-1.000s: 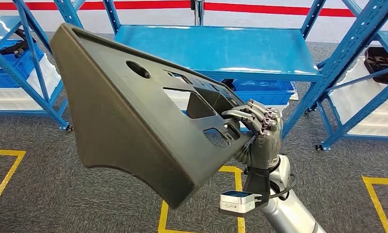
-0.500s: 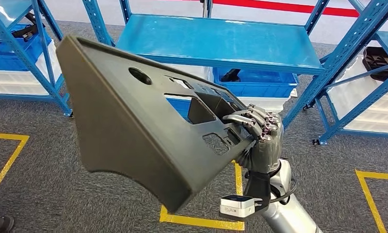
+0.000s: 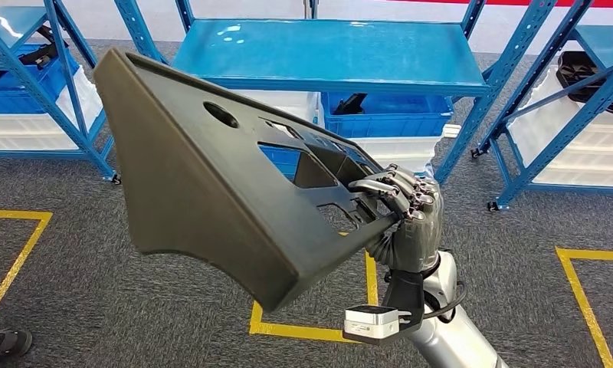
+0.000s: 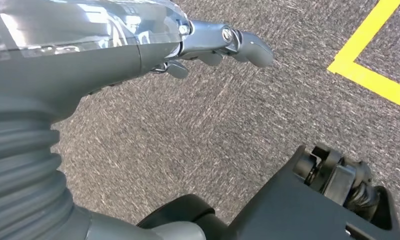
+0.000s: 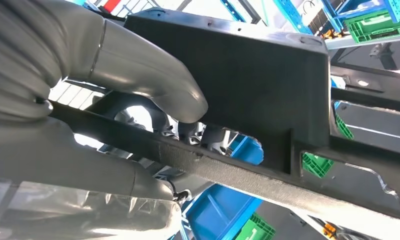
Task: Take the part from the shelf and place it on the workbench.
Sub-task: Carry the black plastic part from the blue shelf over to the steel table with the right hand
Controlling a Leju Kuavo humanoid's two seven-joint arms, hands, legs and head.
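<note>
**Fingers hooked through the panel's edge, part held up in front of the shelves**

Fingers (image 3: 386,186) of the right hand (image 3: 407,218) curl over the near rim of the part (image 3: 211,199) and reach into one of its cut-outs, with the palm below the edge, so the hand grips it firmly. From the right wrist, the thick grey thumb (image 5: 153,85) presses on the dark underside of the part (image 5: 248,75), clamping a rib of it against the fingers behind.

The part is a large, matte, dark grey moulded panel, roughly triangular, with a raised lip along its edges. Its face carries one round hole near the upper side and several rectangular and angular openings clustered toward the held end. It is held in the air, tilted, its broad end up and toward the robot's left, over the grey carpet (image 3: 73,307) with yellow floor tape (image 3: 303,330).

Beyond it stands a blue shelf rack (image 3: 326,54), with blue bins (image 3: 388,123) and white bins below, and further blue racks on either side.

The left hand (image 4: 208,45) hangs over the carpet, holding nothing, its fingers slightly bent and apart.
</note>
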